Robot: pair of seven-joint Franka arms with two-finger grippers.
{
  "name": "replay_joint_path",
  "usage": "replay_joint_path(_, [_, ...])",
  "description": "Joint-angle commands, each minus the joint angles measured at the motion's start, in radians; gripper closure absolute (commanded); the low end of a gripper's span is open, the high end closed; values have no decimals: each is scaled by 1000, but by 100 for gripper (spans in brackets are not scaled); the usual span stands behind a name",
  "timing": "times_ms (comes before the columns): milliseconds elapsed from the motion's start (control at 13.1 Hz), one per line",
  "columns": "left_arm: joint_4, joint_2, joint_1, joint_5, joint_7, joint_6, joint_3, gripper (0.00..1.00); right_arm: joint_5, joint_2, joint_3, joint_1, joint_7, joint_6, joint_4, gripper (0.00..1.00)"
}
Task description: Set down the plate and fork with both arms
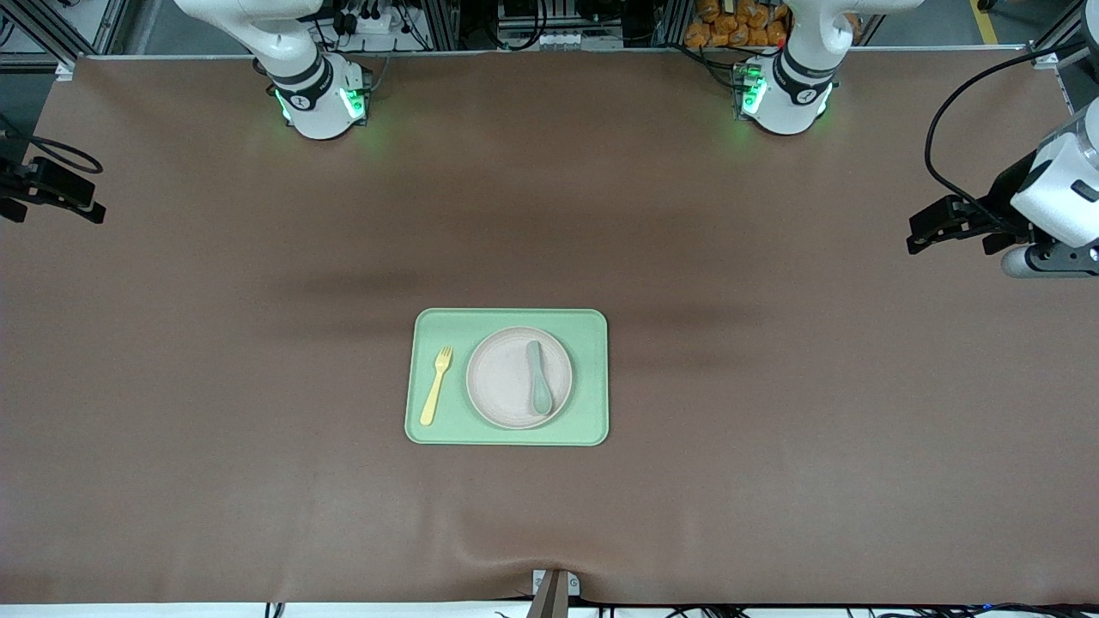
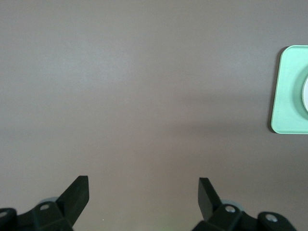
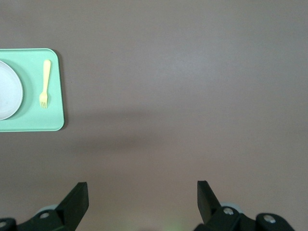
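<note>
A brown, matte table (image 1: 258, 481) spans the whole scene, its covering slightly rippled at the edge nearest the front camera. Two white jointed arms rise from green-lit bases along the edge farthest from that camera. The left arm (image 1: 1060, 184) reaches out over its own end of the table, and its black left gripper (image 1: 932, 232) hangs above bare tabletop there, well apart from the tray; in the left wrist view its two fingers (image 2: 77, 195) stand wide apart with nothing between them. The right arm (image 1: 283, 51) reaches toward its own end of the table, where the right gripper (image 1: 51, 193) hangs above bare surface, likewise spread fully and holding nothing, as the fingers (image 3: 77, 197) in the right wrist view show.

A rectangular pale-green tray (image 1: 506, 433) with rounded corners and a low rim lies flat near the table's middle. In it sits the plate (image 1: 502, 378), round, cream, shallow, with a raised rim, toward the tray's left-arm end. A grey-green spoon (image 1: 538, 378) lies in the plate. The fork (image 1: 436, 386), small, pale yellow and smooth, lies flat on the tray floor just beside the plate, toward the right arm's end, its tines pointing toward the robots' bases.
</note>
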Motion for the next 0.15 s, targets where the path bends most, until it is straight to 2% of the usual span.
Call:
replay_joint_path(0, [12, 4, 5, -13, 7, -9, 1, 0, 18, 18, 6, -16, 11, 0, 23, 0])
replay_joint_path(77, [12, 4, 6, -13, 8, -9, 1, 0, 18, 19, 6, -14, 11, 0, 23, 0])
